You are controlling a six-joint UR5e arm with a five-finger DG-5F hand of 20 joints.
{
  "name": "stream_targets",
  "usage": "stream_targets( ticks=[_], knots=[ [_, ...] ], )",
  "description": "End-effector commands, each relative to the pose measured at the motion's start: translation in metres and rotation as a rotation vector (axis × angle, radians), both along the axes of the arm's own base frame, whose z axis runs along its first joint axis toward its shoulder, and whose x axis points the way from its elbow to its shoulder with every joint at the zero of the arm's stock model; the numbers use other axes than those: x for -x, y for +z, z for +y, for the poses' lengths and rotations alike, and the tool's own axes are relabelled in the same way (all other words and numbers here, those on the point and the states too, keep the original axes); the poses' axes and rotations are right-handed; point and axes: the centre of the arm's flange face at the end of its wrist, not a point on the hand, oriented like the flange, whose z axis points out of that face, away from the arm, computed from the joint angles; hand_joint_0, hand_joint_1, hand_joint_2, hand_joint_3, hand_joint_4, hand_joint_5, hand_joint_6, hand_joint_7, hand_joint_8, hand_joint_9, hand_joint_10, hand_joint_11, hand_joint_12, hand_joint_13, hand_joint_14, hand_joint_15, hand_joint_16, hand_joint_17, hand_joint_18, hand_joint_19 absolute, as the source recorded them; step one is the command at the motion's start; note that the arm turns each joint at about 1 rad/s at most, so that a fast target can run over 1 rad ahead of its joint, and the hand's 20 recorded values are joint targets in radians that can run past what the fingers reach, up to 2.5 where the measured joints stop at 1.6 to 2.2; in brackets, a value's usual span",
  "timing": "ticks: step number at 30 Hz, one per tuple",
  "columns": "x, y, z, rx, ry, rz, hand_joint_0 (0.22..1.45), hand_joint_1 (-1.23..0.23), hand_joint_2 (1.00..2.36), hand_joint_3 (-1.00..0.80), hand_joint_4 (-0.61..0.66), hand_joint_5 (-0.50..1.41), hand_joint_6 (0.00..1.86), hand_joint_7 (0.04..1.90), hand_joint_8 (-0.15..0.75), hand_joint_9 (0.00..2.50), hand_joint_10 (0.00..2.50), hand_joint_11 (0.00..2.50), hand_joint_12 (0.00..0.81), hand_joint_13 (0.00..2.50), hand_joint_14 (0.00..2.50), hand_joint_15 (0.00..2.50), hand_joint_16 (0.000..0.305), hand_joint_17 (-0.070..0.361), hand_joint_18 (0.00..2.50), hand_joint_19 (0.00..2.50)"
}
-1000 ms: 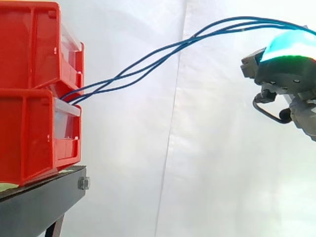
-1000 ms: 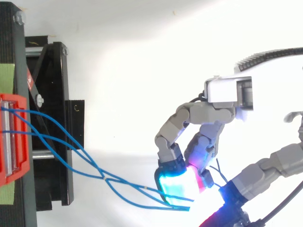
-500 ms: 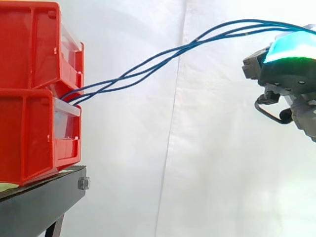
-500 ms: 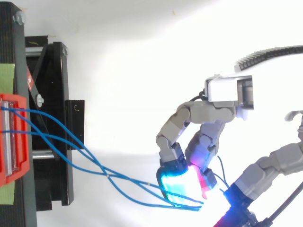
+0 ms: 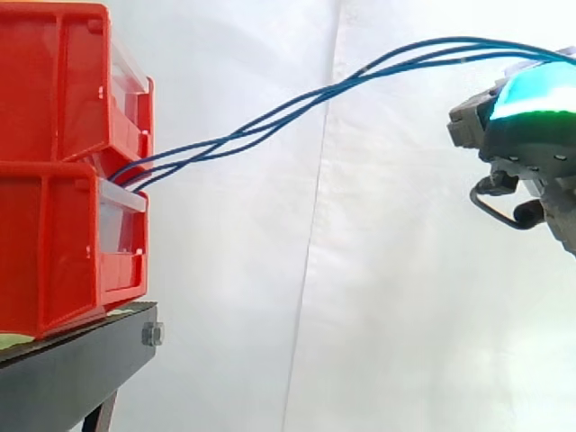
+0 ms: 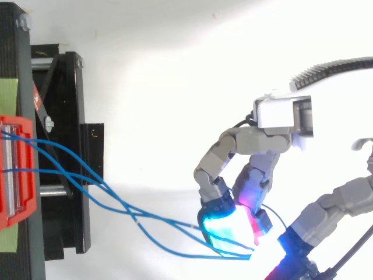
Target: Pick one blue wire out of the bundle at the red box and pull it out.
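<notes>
Three blue wires [image 5: 270, 121] run from the gap between the stacked red bins [image 5: 63, 162] up and to the right, to my hand [image 5: 526, 126] at the right edge of the side view. From above, the blue wires [image 6: 116, 204] leave the red bin [image 6: 14, 169] at the left, cross one another and end at my hand [image 6: 233, 192]. The curled fingers [image 6: 224, 230], glowing cyan and magenta, pinch the wires' ends. The wires hang in loose curves, with some slack.
The bins sit on a black stand [image 5: 72, 369] at the lower left; in the top view the stand [image 6: 67, 151] reaches out to the right of the bins. A white curtain lies behind everything.
My hand has drawn slightly farther right, away from the bins, still holding the wires. The wires have sunk and straightened a little.
</notes>
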Motion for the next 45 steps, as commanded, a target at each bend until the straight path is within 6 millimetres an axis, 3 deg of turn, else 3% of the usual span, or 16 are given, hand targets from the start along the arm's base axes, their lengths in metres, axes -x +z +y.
stream_targets(
  ticks=[1,10,18,23,34,35,45],
  knots=[
    [0.0007,0.0005,0.0,0.004,0.003,0.002,0.7,-0.98,1.0,-0.5,0.18,-0.15,0.99,0.9,0.369,1.04,0.01,0.9,0.439,0.97,0.02,0.5,0.052,0.117,1.03,0.41],
    [0.0016,-0.0012,0.0009,0.005,0.012,0.013,0.54,-0.91,1.0,-0.5,0.17,-0.08,0.94,1.13,0.399,1.18,0.01,0.88,0.449,1.01,0.02,0.53,0.055,0.123,1.06,0.48],
    [0.0016,-0.0012,0.0013,0.004,0.017,0.013,0.55,-0.77,1.0,-0.5,0.13,-0.06,0.92,1.22,0.392,1.23,0.01,0.83,0.442,1.03,0.02,0.53,0.053,0.12,1.06,0.52],
    [0.0023,-0.0016,0.0004,0.004,0.017,0.017,0.54,-0.71,1.0,-0.5,0.12,-0.05,0.92,1.2,0.402,1.26,0.01,0.84,0.444,1.04,0.02,0.53,0.054,0.122,1.07,0.52],
    [0.0028,-0.0018,-0.0007,0.004,0.015,0.021,0.56,-0.72,1.01,-0.39,0.11,-0.05,0.91,1.23,0.393,1.28,0.01,0.85,0.439,1.04,0.02,0.53,0.053,0.119,1.06,0.53],
    [0.0026,-0.0017,-0.0007,0.004,0.015,0.019,0.55,-0.67,1.01,-0.39,0.08,-0.05,0.91,1.19,0.383,1.29,0.01,0.8,0.442,1.05,0.02,0.54,0.053,0.12,1.06,0.54],
    [0.0028,-0.0018,-0.0007,0.006,0.016,0.02,0.55,-0.62,1.01,-0.33,0.07,-0.04,0.86,1.11,0.391,1.32,0.02,0.7,0.467,1.07,0.02,0.51,0.06,0.135,1.1,0.52]
  ],
)
